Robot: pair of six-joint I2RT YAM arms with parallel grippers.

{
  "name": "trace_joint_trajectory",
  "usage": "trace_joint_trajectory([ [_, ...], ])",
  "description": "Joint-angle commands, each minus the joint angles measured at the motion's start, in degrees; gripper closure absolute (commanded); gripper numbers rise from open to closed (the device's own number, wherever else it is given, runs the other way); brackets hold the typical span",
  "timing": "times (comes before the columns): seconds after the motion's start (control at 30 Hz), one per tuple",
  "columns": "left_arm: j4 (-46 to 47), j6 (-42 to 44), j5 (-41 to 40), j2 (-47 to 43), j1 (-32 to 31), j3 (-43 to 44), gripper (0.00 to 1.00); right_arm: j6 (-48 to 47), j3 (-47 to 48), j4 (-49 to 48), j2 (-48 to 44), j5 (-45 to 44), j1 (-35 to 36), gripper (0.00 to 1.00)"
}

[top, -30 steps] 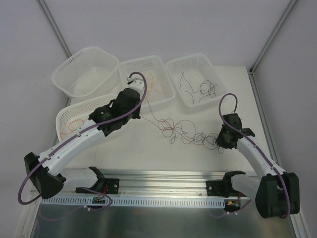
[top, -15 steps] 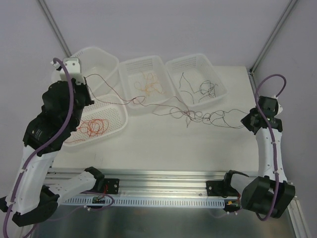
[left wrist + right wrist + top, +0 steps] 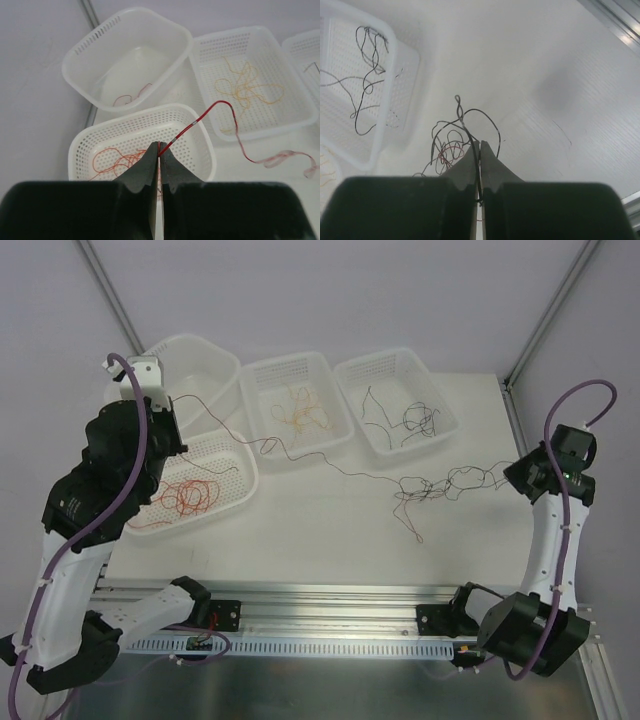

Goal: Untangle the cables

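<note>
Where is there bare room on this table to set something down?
Bare table lies between the stretched wires and the front rail. Baskets crowd the back and left; the wires bunch up at right.

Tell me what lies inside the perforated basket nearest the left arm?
A loose heap of thin red cables lies on the floor of the basket. Its near left corner is covered by the left arm from above and by the left gripper in the wrist view, so unseen.
</note>
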State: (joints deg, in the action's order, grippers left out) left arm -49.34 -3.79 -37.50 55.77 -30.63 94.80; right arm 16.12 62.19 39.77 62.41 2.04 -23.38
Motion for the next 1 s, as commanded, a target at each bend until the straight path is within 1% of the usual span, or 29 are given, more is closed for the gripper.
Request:
trace_joint_trajectory([
  [0.0,0.03,-3.32,8.03,1.71,0.49,2.13,1.0,-3.55,3.02,2.68,-0.45,2.97,3.42,0.99],
  [0.03,0.12,-3.85,13.19,1.97,0.49,2.23,1.0,-3.99,2.59,3.03,-0.54,2.44,5.43,0.99],
  [0.1,0.3,-4.82,18.75,3.2,0.57,1.7,1.0,-4.25,0.83,2.69,-1.76,1.65,7.37,0.99],
  [0.13,0.3,-5.95,24.87,3.64,0.49,1.09,1.0,-4.25,-1.18,1.99,-2.12,1.39,9.03,0.99],
  [0.17,0.39,-6.66,26.93,4.08,0.57,0.3,1.0,-4.25,-1.98,1.98,-2.55,1.12,9.83,0.99],
  [0.27,2.84,-11.31,35.45,5.66,0.4,-6.63,1.0,-4.08,-4.45,1.8,-4.14,0.51,13.0,0.99],
  [0.3,6.24,-12.72,37.21,6.02,0.31,-11.78,1.0,-4.17,-4.88,1.8,-4.49,0.33,13.79,0.99],
  [0.33,8.02,-15.95,39.15,6.45,0.31,-14.53,1.0,-4.08,-5.15,2.06,-5.28,-0.02,15.45,0.99],
  [0.37,9.69,-17.2,42.12,6.89,-0.39,-17.0,1.0,-4.17,-5.5,2.15,-5.54,-0.72,16.25,0.99],
  [0.4,11.53,-18.43,41.98,8.2,-1.18,-21.11,1.0,-4.17,-5.68,2.24,-5.98,-0.99,17.04,0.99],
  [0.47,14.0,-20.9,38.57,10.14,-4.06,-24.04,1.0,-4.17,-5.94,2.94,-7.04,-1.69,18.8,0.99],
  [0.5,14.53,-21.6,37.25,12.5,-4.87,-26.49,1.0,-4.17,-6.03,3.03,-7.39,-1.61,19.15,0.99],
  [0.57,15.24,-22.31,33.99,15.23,-6.01,-28.18,1.0,-4.17,-6.12,3.56,-8.53,-1.6,19.77,0.99],
  [0.6,15.24,-22.75,32.76,18.03,-6.45,-29.31,0.99,-4.08,-5.95,3.74,-8.88,-1.6,19.86,0.99],
  [0.67,15.24,-23.89,33.1,20.42,-6.72,-29.94,0.91,-4.25,-5.77,4.0,-9.94,-1.6,20.21,0.99],
  [0.7,15.33,-24.76,33.62,22.09,-7.68,-29.94,0.82,-4.25,-5.33,4.26,-10.29,-1.52,20.3,0.99],
  [0.73,15.42,-25.03,33.8,22.71,-8.56,-29.77,0.75,-4.34,-5.15,4.44,-10.64,-1.34,20.56,0.99],
  [0.77,15.94,-25.12,33.72,23.24,-9.52,-29.42,0.66,-4.6,-4.89,4.53,-10.91,-0.99,20.74,0.99],
  [0.8,16.2,-24.6,33.63,24.03,-10.75,-28.37,0.5,-4.52,-4.54,4.7,-11.43,-0.81,21.0,0.99],
  [0.83,16.47,-24.25,33.37,24.38,-12.68,-27.58,0.4,-4.69,-4.45,4.79,-11.61,-0.73,21.35,0.99],
  [0.87,17.34,-23.64,33.63,24.74,-13.74,-26.87,0.33,-4.69,-4.36,4.79,-11.87,-0.46,21.62,0.99],
  [0.9,17.78,-22.85,34.24,25.44,-14.54,-25.65,0.27,-4.61,-4.27,4.79,-12.14,-0.2,21.79,0.99],
  [0.93,18.49,-21.36,34.94,25.79,-15.15,-25.11,0.18,-4.61,-4.27,4.79,-12.23,0.41,22.32,0.99],
  [0.97,19.36,-20.47,36.69,26.14,-16.29,-24.85,0.16,-4.52,-4.27,4.7,-12.31,0.77,22.5,0.99],
])
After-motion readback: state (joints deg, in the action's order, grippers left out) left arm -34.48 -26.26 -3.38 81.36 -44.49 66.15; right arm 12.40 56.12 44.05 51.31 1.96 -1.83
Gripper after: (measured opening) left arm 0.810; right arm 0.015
